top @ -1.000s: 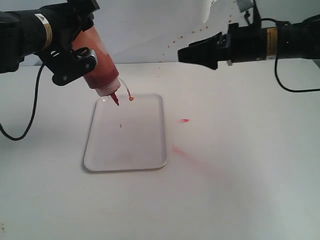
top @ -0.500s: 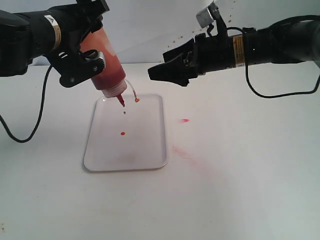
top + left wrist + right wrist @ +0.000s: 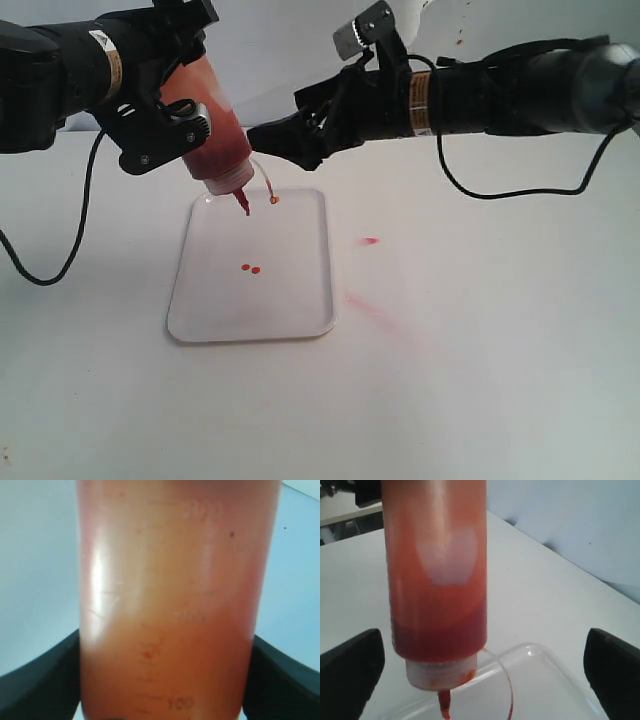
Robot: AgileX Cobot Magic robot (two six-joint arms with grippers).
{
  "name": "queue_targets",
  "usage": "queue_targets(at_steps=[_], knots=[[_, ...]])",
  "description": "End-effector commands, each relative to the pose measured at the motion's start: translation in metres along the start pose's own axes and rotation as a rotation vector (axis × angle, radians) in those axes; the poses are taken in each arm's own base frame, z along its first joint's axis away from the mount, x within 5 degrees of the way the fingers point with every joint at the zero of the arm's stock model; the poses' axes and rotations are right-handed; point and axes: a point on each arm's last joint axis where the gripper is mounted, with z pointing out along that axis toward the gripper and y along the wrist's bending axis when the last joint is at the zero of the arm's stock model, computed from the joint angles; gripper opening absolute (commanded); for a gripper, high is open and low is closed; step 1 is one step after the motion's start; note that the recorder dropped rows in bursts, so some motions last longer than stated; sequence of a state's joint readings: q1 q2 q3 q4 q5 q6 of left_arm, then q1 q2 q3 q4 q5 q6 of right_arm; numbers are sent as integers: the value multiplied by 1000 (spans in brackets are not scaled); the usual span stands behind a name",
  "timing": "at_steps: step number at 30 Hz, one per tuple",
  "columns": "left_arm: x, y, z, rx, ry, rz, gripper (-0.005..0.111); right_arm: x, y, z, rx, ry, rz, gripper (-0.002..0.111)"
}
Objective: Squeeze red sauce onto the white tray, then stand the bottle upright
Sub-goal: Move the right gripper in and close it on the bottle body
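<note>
1. The left gripper (image 3: pixel 178 80) has its jaws pinching the bottle (image 3: pixel 215 140) around the body. The left wrist view shows a dark finger pressed against each side of the translucent orange wall
2. The bottle hangs upside down and slightly tilted. Its red nozzle (image 3: pixel 241 203) points at the middle of the white tray (image 3: pixel 290 305), well above it without touching, and the clear cap strap (image 3: pixel 268 185) dangles beside the nozzle
3. Newest change on the tray: a second ago it carried no red sauce, half a second ago one drop, and now two small drops of red sauce (image 3: pixel 250 269) lie side by side near its middle. Sauce is landing, but only as drips
4. The bigger change is the right gripper (image 3: pixel 280 125). It has swept in from the right side of the desk (image 3: pixel 500 360) and now sits close to the bottle's lower part
5. Its jaws are spread wide. In the right wrist view the fingers (image 3: pixel 350 675) stand well out on either side of the bottle, touching nothing
6. My reading: this arm is lining up to press the bottle, so the real squeeze is about to start and standing the bottle upright is not yet due
7. The red spot (image 3: pixel 370 241) on the desk lies off the tray and has not changed
</note>
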State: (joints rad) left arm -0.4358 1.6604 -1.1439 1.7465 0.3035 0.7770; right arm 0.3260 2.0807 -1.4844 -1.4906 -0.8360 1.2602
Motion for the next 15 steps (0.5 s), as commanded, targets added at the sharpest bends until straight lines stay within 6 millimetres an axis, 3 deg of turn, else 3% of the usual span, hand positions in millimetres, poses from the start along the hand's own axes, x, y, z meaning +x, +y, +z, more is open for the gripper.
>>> queue_targets(at_steps=[1,15], knots=[[6,3,-3,-1,27,-12,0,-11,4,6,30,-68,30,103],[6,3,-3,-1,27,10,0,-15,19,27,59,5,-44,103]])
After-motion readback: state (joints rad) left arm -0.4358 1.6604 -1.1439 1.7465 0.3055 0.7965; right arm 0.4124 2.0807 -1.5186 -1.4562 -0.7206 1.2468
